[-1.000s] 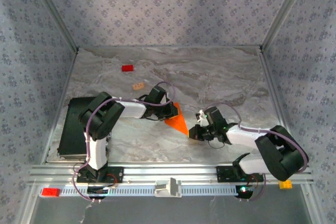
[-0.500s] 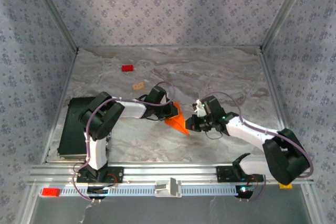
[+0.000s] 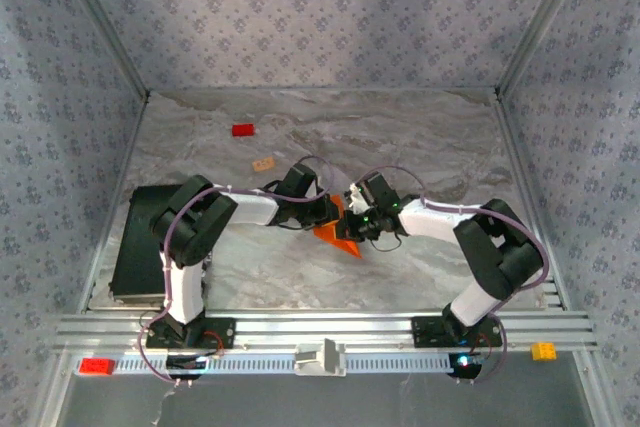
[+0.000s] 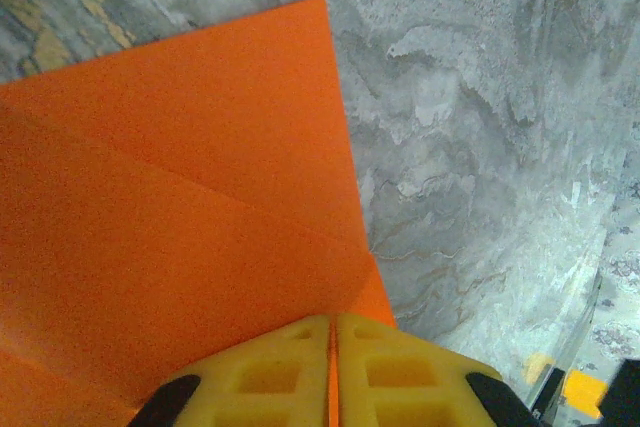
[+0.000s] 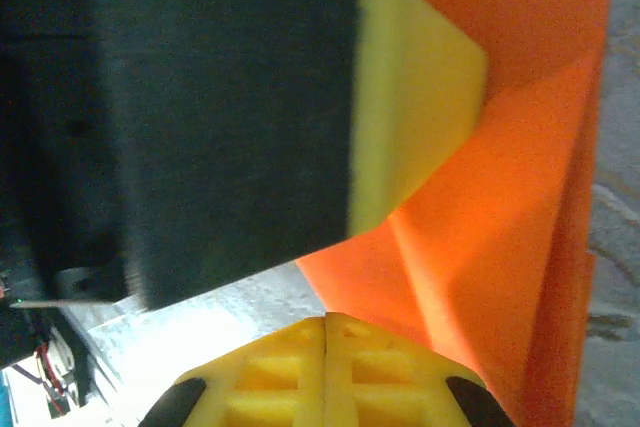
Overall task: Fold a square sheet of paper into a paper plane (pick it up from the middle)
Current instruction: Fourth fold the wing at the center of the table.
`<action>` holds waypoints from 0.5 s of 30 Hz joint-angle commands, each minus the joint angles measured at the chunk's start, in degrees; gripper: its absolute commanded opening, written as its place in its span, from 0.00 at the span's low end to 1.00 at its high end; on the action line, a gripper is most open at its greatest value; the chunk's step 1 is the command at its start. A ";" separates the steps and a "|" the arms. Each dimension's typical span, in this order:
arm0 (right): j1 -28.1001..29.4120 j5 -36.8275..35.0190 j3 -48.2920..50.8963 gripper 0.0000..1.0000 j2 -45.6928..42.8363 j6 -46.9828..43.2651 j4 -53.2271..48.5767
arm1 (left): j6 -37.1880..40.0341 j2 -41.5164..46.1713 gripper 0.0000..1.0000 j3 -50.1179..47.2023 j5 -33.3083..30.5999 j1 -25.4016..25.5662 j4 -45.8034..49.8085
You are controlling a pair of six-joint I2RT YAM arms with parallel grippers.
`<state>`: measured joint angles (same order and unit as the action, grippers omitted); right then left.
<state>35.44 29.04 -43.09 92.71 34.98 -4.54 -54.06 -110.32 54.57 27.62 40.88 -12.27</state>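
Top external: left pincer (image 3: 333, 214) clamps orange paper (image 3: 339, 237) at its edge, right pincer (image 3: 353, 219) closed alongside, table (image 3: 420, 137) open around.

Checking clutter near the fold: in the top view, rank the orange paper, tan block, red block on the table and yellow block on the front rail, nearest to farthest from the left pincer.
From the left pincer:
1. orange paper, in its grip, centre.
2. tan block, back left.
3. red block, farther back left.
4. yellow block, front rail, right.
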 commanded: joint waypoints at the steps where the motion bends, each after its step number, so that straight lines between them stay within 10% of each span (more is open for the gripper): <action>1: -0.90 -1.70 0.05 0.03 1.24 -1.16 0.17 | 1.11 -1.65 0.10 -1.44 -3.70 -0.55 2.56; 15: -4.05 0.89 9.45 0.02 1.95 2.20 5.43 | 2.91 -1.08 0.10 0.99 -3.20 -1.12 4.96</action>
<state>31.35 31.48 -36.67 93.51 35.64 3.97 -53.41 -110.32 54.83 27.64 40.86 -11.86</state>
